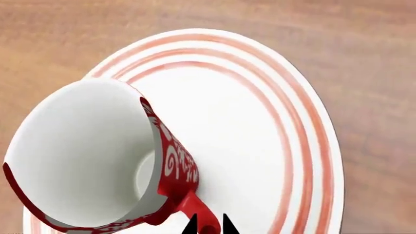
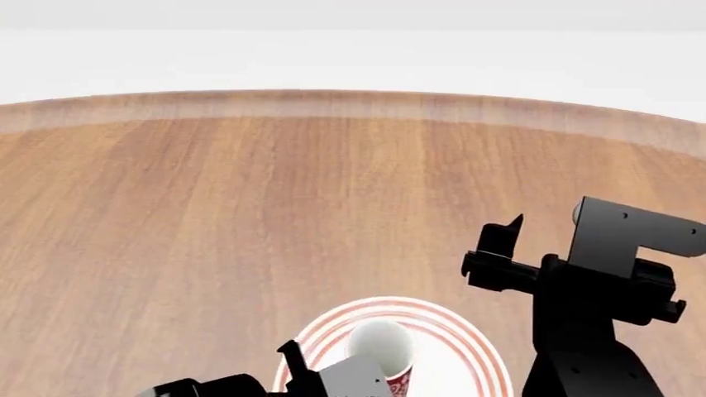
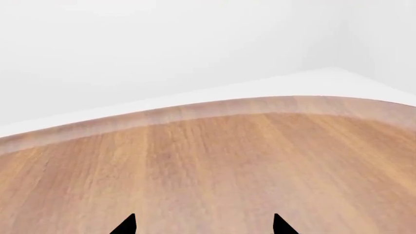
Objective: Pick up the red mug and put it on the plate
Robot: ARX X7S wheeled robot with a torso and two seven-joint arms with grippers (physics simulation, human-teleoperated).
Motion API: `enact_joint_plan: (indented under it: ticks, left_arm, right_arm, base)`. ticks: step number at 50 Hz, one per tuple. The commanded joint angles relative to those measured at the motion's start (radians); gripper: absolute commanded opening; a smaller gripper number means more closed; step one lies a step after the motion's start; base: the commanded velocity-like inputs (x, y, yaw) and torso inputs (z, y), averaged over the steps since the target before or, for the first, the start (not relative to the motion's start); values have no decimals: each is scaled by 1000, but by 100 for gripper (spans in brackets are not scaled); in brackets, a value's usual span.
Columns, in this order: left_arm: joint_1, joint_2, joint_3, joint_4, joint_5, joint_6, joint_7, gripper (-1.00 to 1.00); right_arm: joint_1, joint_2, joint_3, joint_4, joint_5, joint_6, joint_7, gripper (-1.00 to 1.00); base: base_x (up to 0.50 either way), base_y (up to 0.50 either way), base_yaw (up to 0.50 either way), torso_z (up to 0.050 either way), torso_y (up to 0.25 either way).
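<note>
The red mug (image 1: 174,165), red with a white scroll pattern and white inside, is over the white plate (image 1: 260,146) with red rings. My left gripper (image 1: 209,225) is shut on the mug's red loop handle. In the head view the mug (image 2: 382,347) shows at the bottom middle over the plate (image 2: 458,347), next to my left arm; whether it rests on the plate or hangs just above it, I cannot tell. My right gripper (image 3: 202,225) is open and empty, raised above bare table to the right of the plate; in the head view it shows at the end of its arm.
The round wooden table (image 2: 276,207) stretches far beyond the plate to its curved back edge. My right arm (image 2: 584,281) stands at the right of the plate. White floor and wall lie behind the table. No other mugs are in view.
</note>
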Motion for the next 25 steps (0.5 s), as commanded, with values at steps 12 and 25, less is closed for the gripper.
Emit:
enact_joint_plan:
  ticks: [12,25]
  left_arm:
    - [16,0,33,-28,-80,-27,24,100]
    - [13,0,31,-50,-96,-17,5,100]
  right_arm:
    - [3,1,-10,17,3,-13,1,100]
    - [7,0,-17,31,5,-20,1,100]
  base:
    - [0,0,0,0,0]
    - [0,0,0,0,0]
